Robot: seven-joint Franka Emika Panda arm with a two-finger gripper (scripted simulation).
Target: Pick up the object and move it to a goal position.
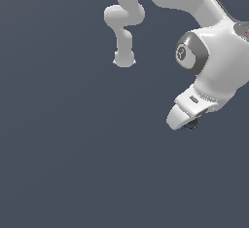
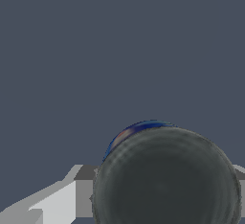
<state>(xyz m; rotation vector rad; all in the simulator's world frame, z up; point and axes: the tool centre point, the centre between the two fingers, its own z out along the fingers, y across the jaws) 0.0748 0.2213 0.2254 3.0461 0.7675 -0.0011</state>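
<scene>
Looking at the exterior view first: the white arm (image 1: 214, 51) is reaching in from that view's upper right, and the gripper (image 1: 187, 120) is angling down toward the plain grey floor (image 1: 73, 163). A sliver of the dark object (image 1: 193, 124) is peeking out right under the gripper's tip, touching or nearly touching it; the jaws themselves are hidden, so whether they are clenched or released cannot be told here. Moving to the wrist view: the object (image 2: 167, 180) is filling the near field as a dark, bluish-edged can seen end-on, sitting directly against the pale fingers (image 2: 57, 201). It is probably between them, though a firm grasp is not confirmed. Judgement: squeezing squarely across the can's sides before lifting, and rising slowly, should be keeping this round thing from rolling out.
</scene>
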